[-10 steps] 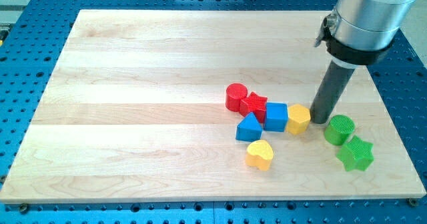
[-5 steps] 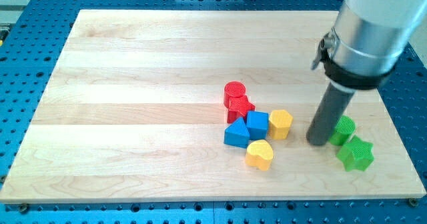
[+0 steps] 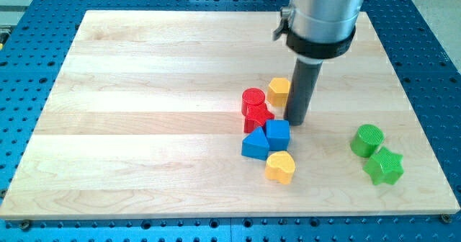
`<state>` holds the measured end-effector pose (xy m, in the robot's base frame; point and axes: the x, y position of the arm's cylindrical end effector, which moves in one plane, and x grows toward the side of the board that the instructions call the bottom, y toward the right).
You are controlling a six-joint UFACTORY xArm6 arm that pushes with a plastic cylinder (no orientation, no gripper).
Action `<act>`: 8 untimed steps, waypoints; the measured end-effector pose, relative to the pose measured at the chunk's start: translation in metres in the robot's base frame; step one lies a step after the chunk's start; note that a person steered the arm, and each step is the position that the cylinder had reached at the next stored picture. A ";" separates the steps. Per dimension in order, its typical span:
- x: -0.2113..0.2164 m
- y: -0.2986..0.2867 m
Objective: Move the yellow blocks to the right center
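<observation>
Starting at the view's left, the desk [image 3: 144, 91] lies bare until the cluster near the middle. There sit a red cylinder [image 3: 253, 99] and, touching it below, a red star [image 3: 257, 117], then a blue triangle [image 3: 253, 144] and a blue cube [image 3: 277, 134]. Just under those rests the yellow heart [image 3: 280, 167]. The yellow hexagon [image 3: 279, 91] stands above the cluster, just beside the rod on its left side, and our tip [image 3: 295, 122] is down between that hexagon and the blue cube. We carry no claw, so there is nothing to open or close.

Both yellow blocks look small, rigid and light, and should slide easily on the smooth wood. We judge each needs a push on its left face, square on, or it will spin away.

Farther right stand a green cylinder [image 3: 367, 140] and a green star [image 3: 383, 166]. The rod hides part of the hexagon's right edge, so contact there is unclear.
</observation>
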<state>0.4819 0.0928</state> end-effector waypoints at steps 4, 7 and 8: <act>-0.082 0.021; -0.026 0.061; 0.000 0.064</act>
<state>0.4820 0.1563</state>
